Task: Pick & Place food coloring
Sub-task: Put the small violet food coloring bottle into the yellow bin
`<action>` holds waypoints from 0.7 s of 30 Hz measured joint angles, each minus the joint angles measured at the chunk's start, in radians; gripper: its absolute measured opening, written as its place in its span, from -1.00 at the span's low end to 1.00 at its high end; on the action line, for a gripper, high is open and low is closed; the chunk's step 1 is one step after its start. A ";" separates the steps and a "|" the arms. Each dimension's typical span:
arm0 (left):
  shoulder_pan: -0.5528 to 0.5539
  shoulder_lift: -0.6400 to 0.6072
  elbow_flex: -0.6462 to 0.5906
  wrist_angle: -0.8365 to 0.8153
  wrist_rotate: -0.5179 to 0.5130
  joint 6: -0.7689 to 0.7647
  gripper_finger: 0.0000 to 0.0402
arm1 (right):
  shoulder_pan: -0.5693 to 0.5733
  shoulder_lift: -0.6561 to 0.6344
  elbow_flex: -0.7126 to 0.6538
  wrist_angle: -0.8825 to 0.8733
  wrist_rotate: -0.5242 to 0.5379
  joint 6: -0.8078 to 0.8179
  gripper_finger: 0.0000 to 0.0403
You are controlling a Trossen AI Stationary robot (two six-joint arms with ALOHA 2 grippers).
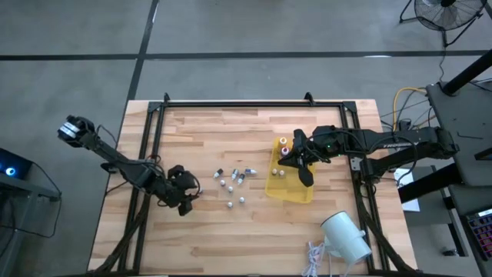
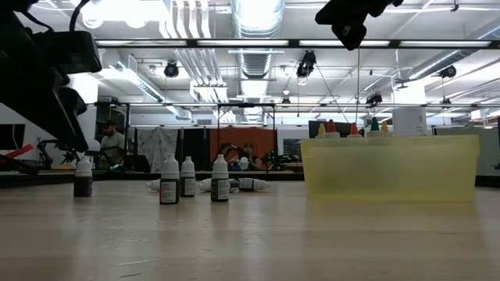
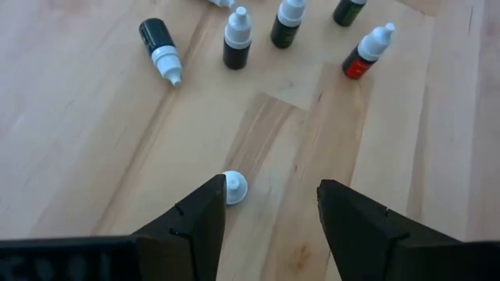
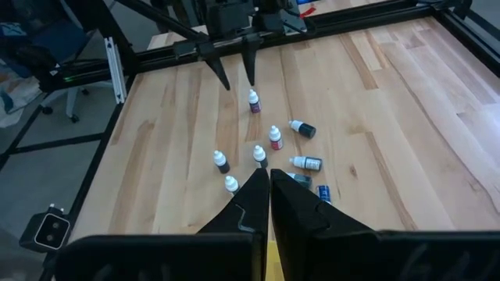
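Observation:
Several small white-capped food coloring vials [image 1: 233, 183] stand or lie on the wood between the arms. My left gripper [image 3: 272, 186] is open and points down. One upright vial [image 3: 235, 187] shows by its cap close to the inner side of one finger; I cannot tell whether it touches. That same vial [image 4: 253, 101] shows below the left fingers in the right wrist view. Bottles with coloured tops [image 1: 284, 147] stand in the yellow tray [image 1: 296, 191]. My right gripper [image 1: 305, 175] hangs over the tray, shut [image 4: 269, 173] and holding nothing.
A big white cylinder [image 1: 346, 237] lies near the table's near right corner, beside a coil of white cord [image 1: 314, 258]. A black frame [image 1: 254, 104] runs along the far edge and both sides. Bare wood lies on the far half of the table.

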 joint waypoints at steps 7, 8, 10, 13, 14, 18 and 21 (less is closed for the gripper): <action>0.047 0.000 0.006 -0.001 0.038 0.071 -0.14 | 0.000 0.000 0.000 0.000 0.000 0.000 -0.96; 0.055 0.000 0.006 -0.001 0.050 0.077 -0.14 | 0.000 0.000 0.000 0.000 0.000 0.000 -0.96; 0.069 0.000 0.001 -0.005 0.069 0.080 -0.14 | 0.000 0.000 0.000 0.000 0.000 0.000 -0.96; 0.087 0.000 -0.002 -0.016 0.078 0.103 -0.14 | 0.000 0.000 0.000 0.000 0.000 0.000 -0.96; 0.094 0.000 -0.002 -0.016 0.078 0.115 -0.14 | 0.000 0.000 0.000 0.000 0.000 -0.001 -0.96; 0.122 0.002 -0.002 -0.017 0.081 0.137 -0.14 | 0.000 0.000 0.000 0.000 0.000 -0.001 -0.96; 0.142 0.008 -0.002 -0.016 0.116 0.156 -0.14 | 0.000 0.000 0.000 0.000 0.000 -0.001 -0.96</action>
